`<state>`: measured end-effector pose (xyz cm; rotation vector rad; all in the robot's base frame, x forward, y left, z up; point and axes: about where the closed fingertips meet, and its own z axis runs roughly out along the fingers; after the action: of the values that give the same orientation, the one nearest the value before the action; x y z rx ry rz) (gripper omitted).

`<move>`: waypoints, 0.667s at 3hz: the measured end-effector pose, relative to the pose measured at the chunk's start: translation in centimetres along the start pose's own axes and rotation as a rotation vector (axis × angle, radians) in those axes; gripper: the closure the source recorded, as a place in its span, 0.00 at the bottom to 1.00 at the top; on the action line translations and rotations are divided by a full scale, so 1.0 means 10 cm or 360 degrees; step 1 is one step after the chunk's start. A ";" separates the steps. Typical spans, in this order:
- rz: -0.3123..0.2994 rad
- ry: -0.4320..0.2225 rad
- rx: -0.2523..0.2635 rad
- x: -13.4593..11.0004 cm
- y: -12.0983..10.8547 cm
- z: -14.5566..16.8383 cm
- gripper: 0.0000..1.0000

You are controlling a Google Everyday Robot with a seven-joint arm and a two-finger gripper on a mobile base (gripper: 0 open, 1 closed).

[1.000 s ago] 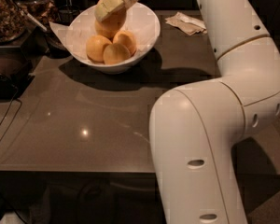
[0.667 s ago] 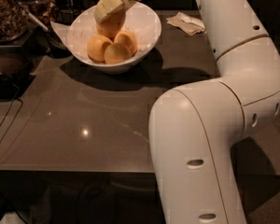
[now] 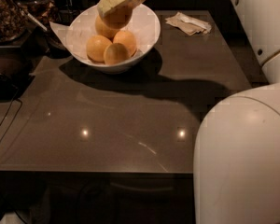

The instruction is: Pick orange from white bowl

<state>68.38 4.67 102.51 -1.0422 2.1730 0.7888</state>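
**Orange begins to lift**

Camera view: the gripper (image 3: 115, 1) has crept upward, seemingly clamped on the orange (image 3: 113, 23). The fruit rides just above the four other oranges (image 3: 115, 49), still inside the white bowl (image 3: 147, 28). The grasp looks secure.

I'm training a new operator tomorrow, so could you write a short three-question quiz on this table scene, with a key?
1. True or false: the crumpled napkin lies inside the white bowl.
2. How many oranges show in the bowl, counting the one at the claw? A) two B) five C) six
3. In a few words: where is the claw?

Key:
1. False; the napkin lies on the table, apart from the bowl and to its right in the camera view.
2. B
3. Over the far side of the bowl, at the rearmost orange.
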 end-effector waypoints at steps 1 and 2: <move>0.0001 0.0001 -0.0001 0.00 0.00 0.00 1.00; 0.0019 -0.0003 -0.0066 0.04 0.06 0.03 1.00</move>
<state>67.80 5.00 102.18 -1.0494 2.1717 0.8435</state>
